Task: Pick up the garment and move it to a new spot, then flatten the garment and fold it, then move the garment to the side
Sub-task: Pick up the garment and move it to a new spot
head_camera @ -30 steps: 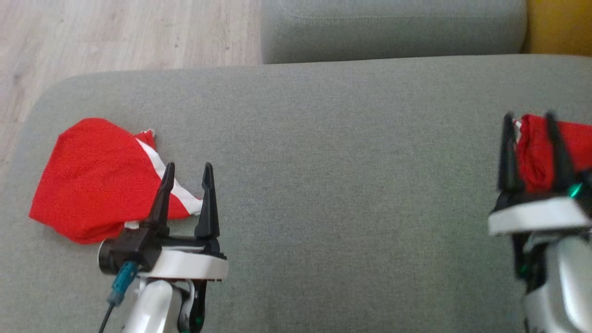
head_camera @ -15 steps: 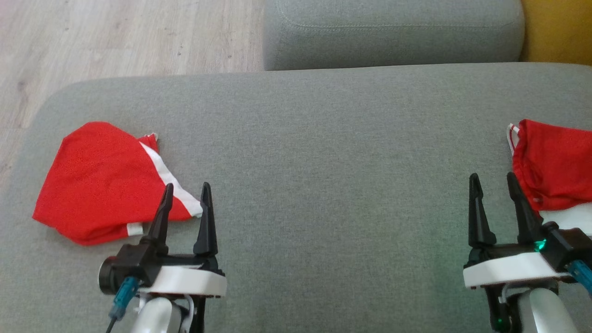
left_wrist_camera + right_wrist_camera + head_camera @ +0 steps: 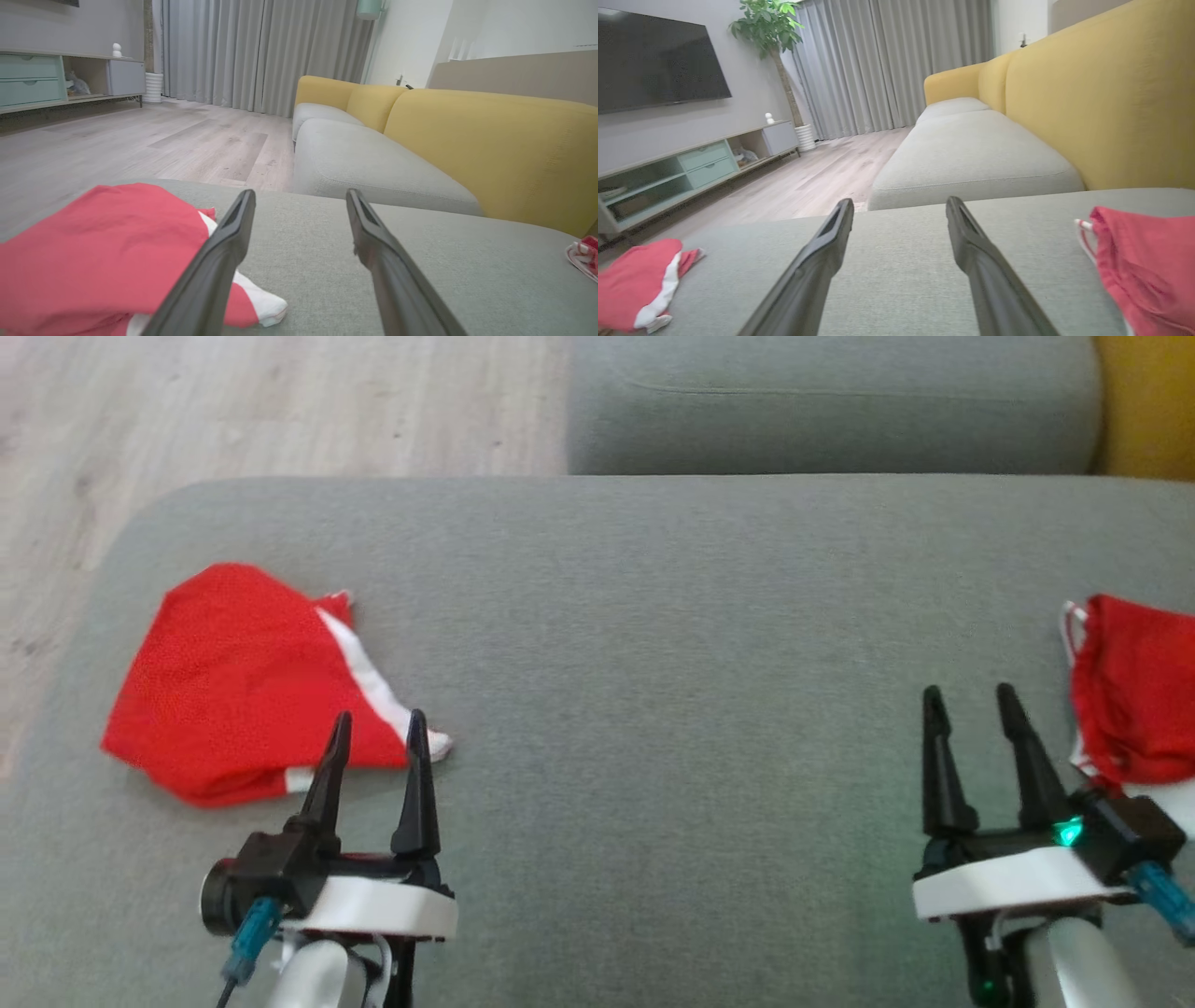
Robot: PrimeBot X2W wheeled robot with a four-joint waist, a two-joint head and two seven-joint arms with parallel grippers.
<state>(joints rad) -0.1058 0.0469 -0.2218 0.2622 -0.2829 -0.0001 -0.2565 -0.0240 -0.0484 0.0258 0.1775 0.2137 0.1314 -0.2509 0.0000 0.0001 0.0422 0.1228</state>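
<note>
Both sets of fingers are spread wide and empty. The left gripper hovers at the near edge of the red garment on the left of the grey cushion, and the right gripper sits just beside a second red garment. Risk: grabbing the wrong piece, or pinching a single layer so the cloth unfolds or drags off the cushion's edge.

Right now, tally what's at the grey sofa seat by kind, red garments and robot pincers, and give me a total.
Red garments: 2, the left garment and the right garment
Pincers: 2, the left pincer and the right pincer, both open and empty
Total: 4
</note>
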